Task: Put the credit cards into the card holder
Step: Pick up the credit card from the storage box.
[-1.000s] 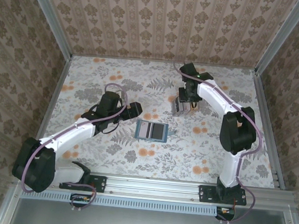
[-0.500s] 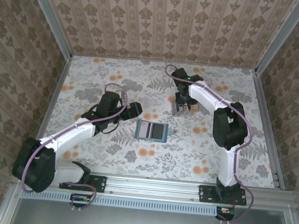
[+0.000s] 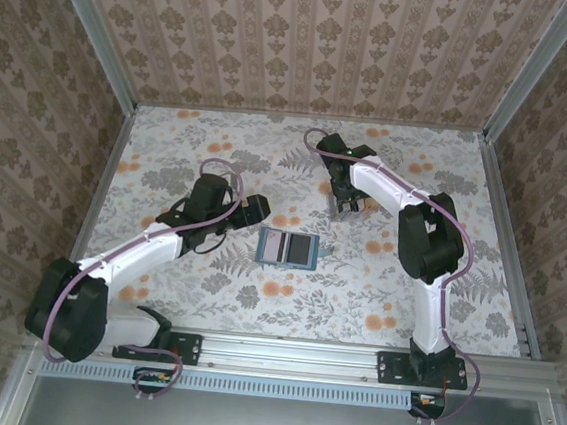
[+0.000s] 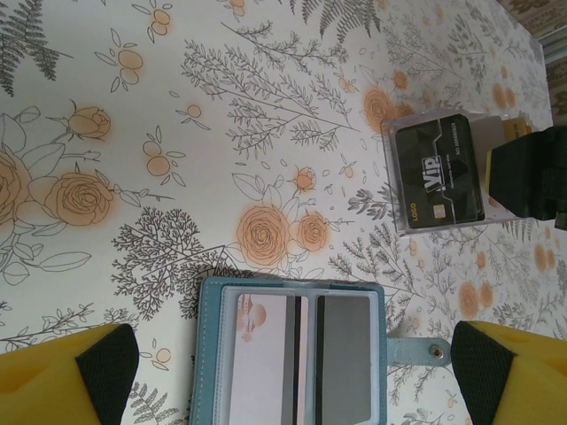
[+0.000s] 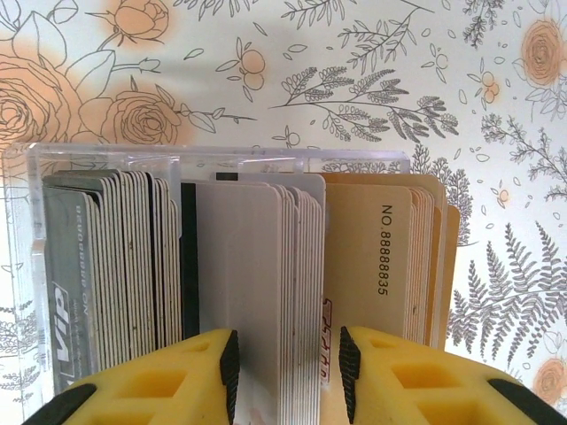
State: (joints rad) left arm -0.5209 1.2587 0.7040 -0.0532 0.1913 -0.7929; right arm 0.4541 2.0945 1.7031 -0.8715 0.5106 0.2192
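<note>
The card holder [image 3: 288, 247] lies open and flat mid-table, a teal wallet [image 4: 292, 350] with a pale card and a grey card in its slots. My left gripper [image 3: 257, 210] hovers just left of it, open, with its yellow fingers [image 4: 66, 376] wide on either side of the wallet. The credit cards stand on edge in a clear box [image 5: 27, 230]: grey ones left, white ones [image 5: 257, 266] in the middle, tan ones [image 5: 376, 257] right. My right gripper [image 5: 288, 376] is lowered over the box, open, its pads straddling the white stack with a small gap at the right pad.
The clear box [image 4: 440, 173] sits behind and right of the wallet, a black VIP card facing out. The wallet's snap tab [image 4: 425, 350] sticks out to its right. Floral cloth covers the table, and patterned walls [image 3: 300, 43] close off three sides.
The right arm has swung its wrist leftward and settled the gripper over the card box, its jaws narrowing slightly. The left arm and the wallet have not moved.
</note>
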